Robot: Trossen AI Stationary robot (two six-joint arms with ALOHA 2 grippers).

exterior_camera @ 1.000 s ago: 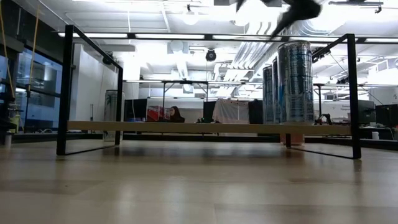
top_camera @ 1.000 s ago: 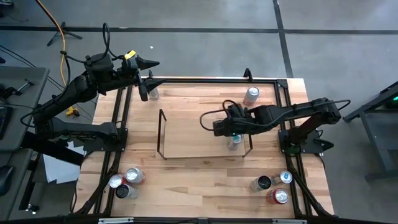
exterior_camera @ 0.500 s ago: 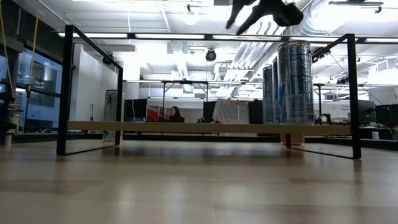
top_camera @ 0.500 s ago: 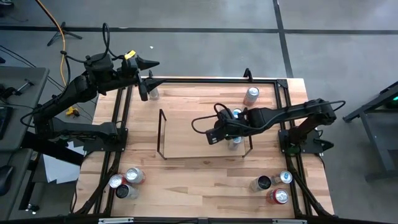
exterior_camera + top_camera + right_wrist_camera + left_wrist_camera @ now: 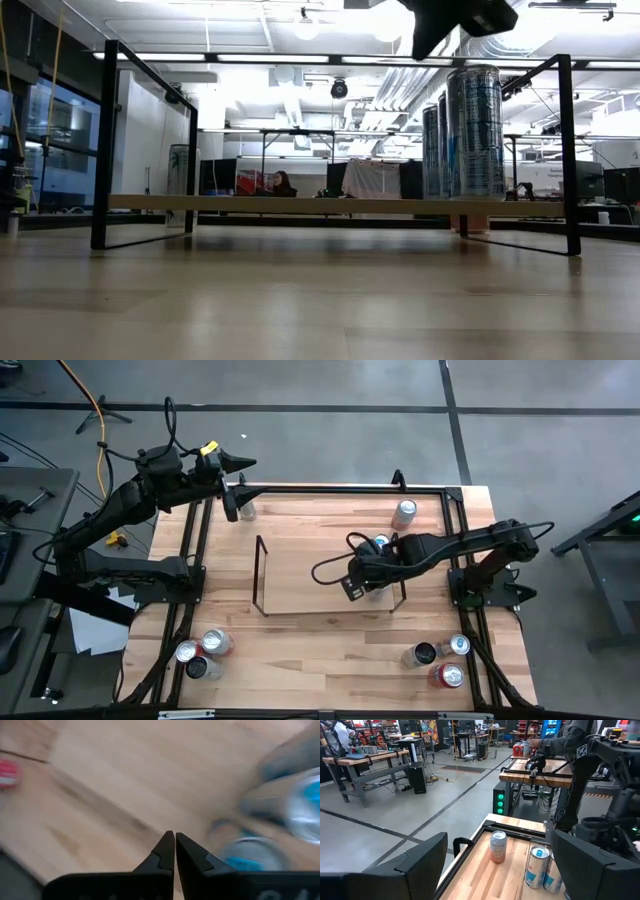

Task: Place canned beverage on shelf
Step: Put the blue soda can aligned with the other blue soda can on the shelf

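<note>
The shelf (image 5: pixel 320 575), a light-wood board between two black wire frames, lies mid-table. Three blue-and-silver cans (image 5: pixel 378 544) (image 5: pixel 377 592) stand upright on its right end, bottoms on the board; the low view shows them (image 5: pixel 475 130) side on. My right gripper (image 5: pixel 350 590) hangs over the board just left of the cans, pointing steeply down, shut and empty (image 5: pixel 175 836). My left gripper (image 5: pixel 236 498) waits open, held high and level over the table's far left corner.
A salmon can (image 5: pixel 404 513) stands at the far right and a silver can (image 5: pixel 245 510) at the far left. Clusters of cans stand at the near left (image 5: pixel 203 652) and the near right (image 5: pixel 440 660). Black rails (image 5: pixel 340 488) edge the table.
My right gripper has come away from the can at the shelf's right end toward the table's near edge, rolled its wrist and shut its fingers on nothing. All three cans on the shelf have stayed upright where they were.
</note>
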